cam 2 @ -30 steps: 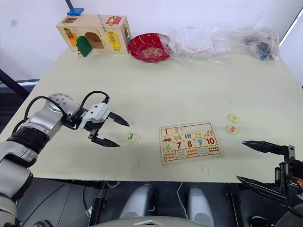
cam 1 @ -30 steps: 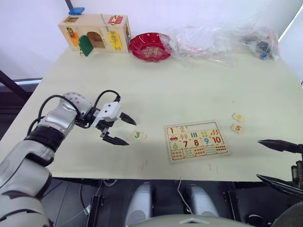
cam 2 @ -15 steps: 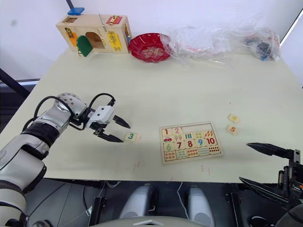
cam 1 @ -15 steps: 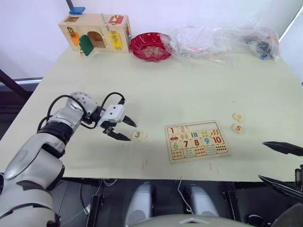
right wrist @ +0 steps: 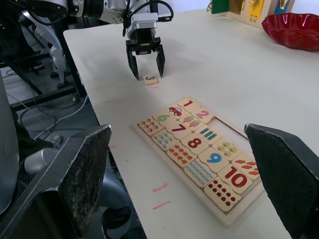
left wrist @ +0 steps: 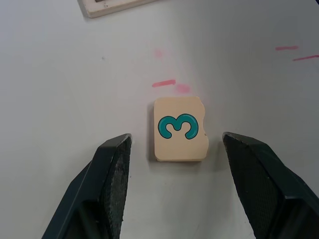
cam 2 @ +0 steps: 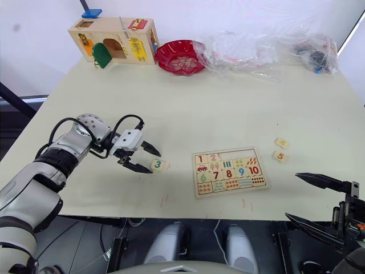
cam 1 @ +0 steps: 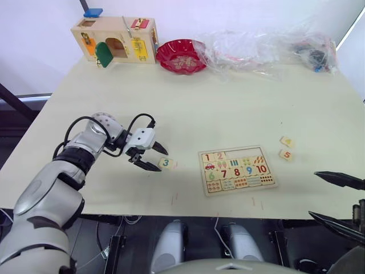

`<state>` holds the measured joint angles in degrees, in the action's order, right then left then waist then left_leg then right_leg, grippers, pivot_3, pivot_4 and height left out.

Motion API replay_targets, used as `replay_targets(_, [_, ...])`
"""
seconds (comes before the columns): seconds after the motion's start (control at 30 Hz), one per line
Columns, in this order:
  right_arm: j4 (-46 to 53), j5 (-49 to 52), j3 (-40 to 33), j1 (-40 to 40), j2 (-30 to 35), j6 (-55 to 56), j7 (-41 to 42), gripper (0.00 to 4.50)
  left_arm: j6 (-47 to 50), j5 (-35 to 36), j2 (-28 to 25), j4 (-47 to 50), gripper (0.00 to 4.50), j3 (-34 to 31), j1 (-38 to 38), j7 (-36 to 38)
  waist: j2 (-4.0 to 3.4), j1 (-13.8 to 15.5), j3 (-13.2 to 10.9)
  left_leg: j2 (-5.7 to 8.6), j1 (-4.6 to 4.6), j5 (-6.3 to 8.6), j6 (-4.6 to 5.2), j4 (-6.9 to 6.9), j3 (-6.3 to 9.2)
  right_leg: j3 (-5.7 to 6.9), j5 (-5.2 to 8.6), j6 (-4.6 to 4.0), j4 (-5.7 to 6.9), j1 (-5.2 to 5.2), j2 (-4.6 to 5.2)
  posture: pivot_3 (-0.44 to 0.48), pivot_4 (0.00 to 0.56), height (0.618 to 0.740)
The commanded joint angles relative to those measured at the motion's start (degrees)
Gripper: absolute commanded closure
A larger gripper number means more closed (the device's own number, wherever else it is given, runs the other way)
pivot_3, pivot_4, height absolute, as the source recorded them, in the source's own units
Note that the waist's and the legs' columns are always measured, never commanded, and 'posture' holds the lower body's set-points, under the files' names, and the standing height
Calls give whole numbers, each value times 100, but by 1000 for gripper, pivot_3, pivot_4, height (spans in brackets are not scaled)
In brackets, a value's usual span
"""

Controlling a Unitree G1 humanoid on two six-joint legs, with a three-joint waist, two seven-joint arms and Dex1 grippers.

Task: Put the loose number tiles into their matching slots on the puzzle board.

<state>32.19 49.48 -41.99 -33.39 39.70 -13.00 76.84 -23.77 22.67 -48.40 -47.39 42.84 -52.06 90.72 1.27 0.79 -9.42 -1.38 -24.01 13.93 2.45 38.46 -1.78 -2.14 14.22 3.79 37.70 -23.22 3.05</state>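
Left gripper (cam 1: 154, 159) closed in on tile 3 (cam 1: 166, 162) since 1 s ago, fingers spread to straddle it.
Tile flat on table (cam 1: 228, 108), left of puzzle board (cam 1: 237, 169); slots 3-5 empty; right gripper (cam 2: 311, 199) spread, idle.

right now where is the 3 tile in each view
Left eye view: the 3 tile lies on the table, just off the open left hand, left of the puzzle board.
Right eye view: same spot.
Left wrist view: centred between the two fingers.
Right wrist view: small, below the left hand's fingertips.
Shared landmark: the puzzle board.
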Motion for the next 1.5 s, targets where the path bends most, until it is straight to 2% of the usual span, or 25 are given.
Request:
replay_targets(0.03, [148,53,-115,-61,-34,106,-37,0,-76,-26,-10,-62,1389,-129,-133,178,0,-1,0,0,0,0,0,0,0,0,0,0,0,0,0,0,150,740])
replay_targets(0.13, [177,39,-74,-53,-59,111,-65,0,-68,-11,-23,-24,2062,-126,-111,178,0,-2,0,0,0,0,0,0,0,0,0,0,0,0,0,0,150,740])
replay_targets(0.23, [165,29,-45,-28,-60,115,-80,0,-47,0,-34,25,3442,-143,-85,178,0,-2,0,0,0,0,0,0,1,0,0,0,1,0,-1,0,150,740])
replay_targets(0.27, [166,26,-37,-27,-65,121,-84,0,-69,15,-64,82,3549,-156,-59,178,0,-2,0,0,1,0,0,0,0,0,0,0,1,0,-1,0,150,740])
replay_targets(0.37, [155,15,-15,-14,-70,138,-93,0,106,98,-172,322,3549,-245,-4,178,0,-3,0,-1,1,0,0,0,0,0,0,0,2,0,-1,0,150,740])
replay_targets(0.5, [172,2,26,-25,-126,197,-136,0,780,163,-423,1186,3549,-738,89,178,2,-5,-1,-2,1,0,0,0,0,0,0,0,2,0,-1,0,150,740])
replay_targets(0.77, [49,-145,61,-55,-332,429,-166,0,3606,-79,-865,4469,3549,-1738,584,-691,-1,-2,-1,-4,3,0,-1,0,0,0,0,1,2,2,0,0,150,740])
replay_targets(0.9, [6,-215,83,-9,-390,520,-210,0,5845,-236,-888,5979,3549,-1651,249,-1169,0,1,-1,-2,7,-1,-1,0,-1,-2,1,1,8,4,-5,0,150,740])
replay_targets(0.97, [-11,-210,52,-9,-388,547,-224,0,6889,-301,-617,6201,3549,-1503,-108,-1439,0,16,-1,2,6,-1,-1,2,1,-3,2,3,8,5,-7,0,150,740])
replay_targets(1.07, [-41,-178,-30,-54,-376,586,-208,0,7922,-346,-135,6405,3549,-1302,-618,-1742,-1,8,-1,13,8,-1,-1,6,9,-3,12,20,7,13,-10,0,150,740])
replay_targets(1.23, [-118,-167,-171,-78,-318,620,-179,0,8663,-677,511,6237,3549,-754,-1257,-2122,-3,-27,-2,15,12,-1,-1,3,10,-12,7,11,9,12,-19,0,150,740])
replay_targets(1.5, [-270,-251,-169,1,-258,754,-192,0,8858,-1051,1373,5842,3549,-236,-1503,-2713,-5,-9,-3,16,15,-1,-1,2,12,-19,8,8,15,11,-27,0,150,740])
